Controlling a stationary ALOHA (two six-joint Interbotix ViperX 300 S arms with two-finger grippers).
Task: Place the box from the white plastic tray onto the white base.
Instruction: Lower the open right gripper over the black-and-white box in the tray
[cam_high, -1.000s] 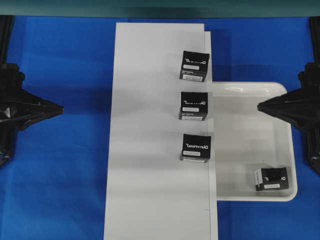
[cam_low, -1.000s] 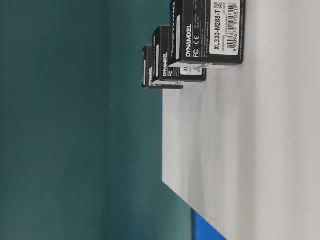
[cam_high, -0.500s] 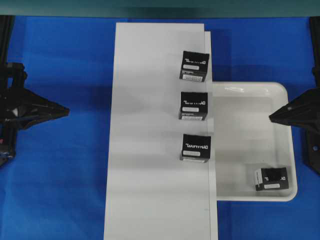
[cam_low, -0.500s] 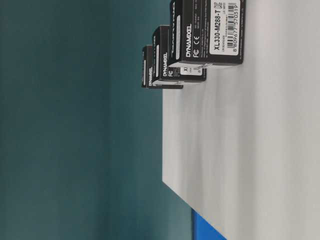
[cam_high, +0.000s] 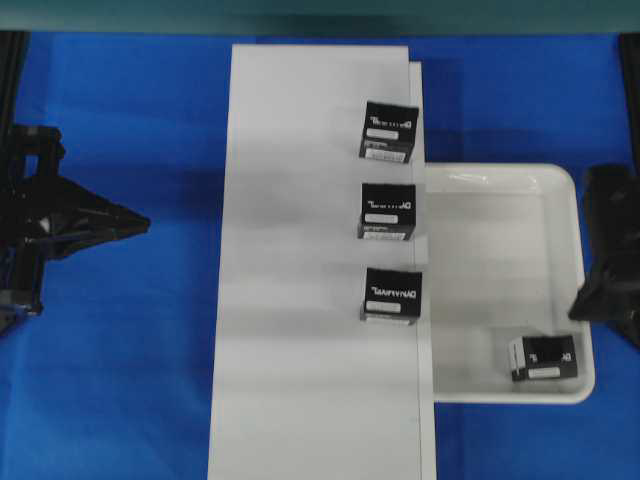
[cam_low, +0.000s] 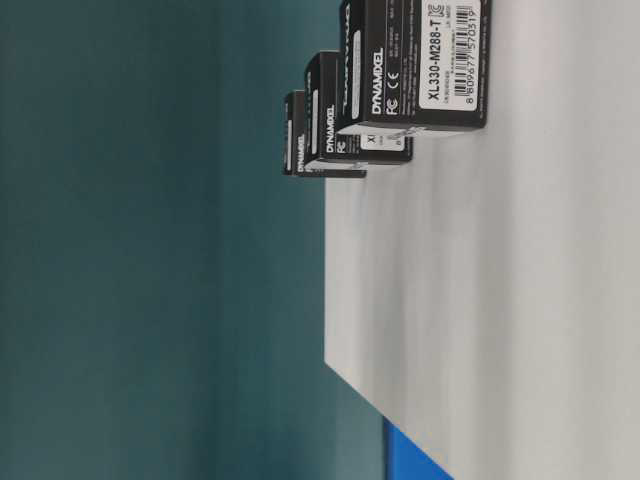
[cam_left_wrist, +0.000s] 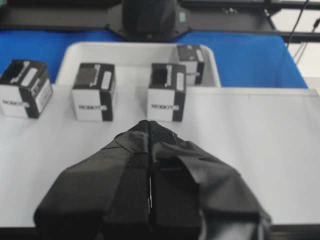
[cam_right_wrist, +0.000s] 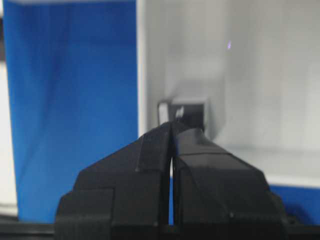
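In the overhead view the box (cam_high: 543, 357) lies in the lower right corner of the white plastic tray (cam_high: 500, 180), at the right of the frame, while three lettered black cartons (cam_high: 389, 208) stand in a column along the right edge of the white base (cam_high: 300, 300) in the middle. The right gripper (cam_high: 574, 311), clenched on nothing, hangs at the tray's right rim just above the box in the frame. The left gripper (cam_high: 146, 224), also clenched and empty, points toward the base from the left over the blue table (cam_high: 120, 380).
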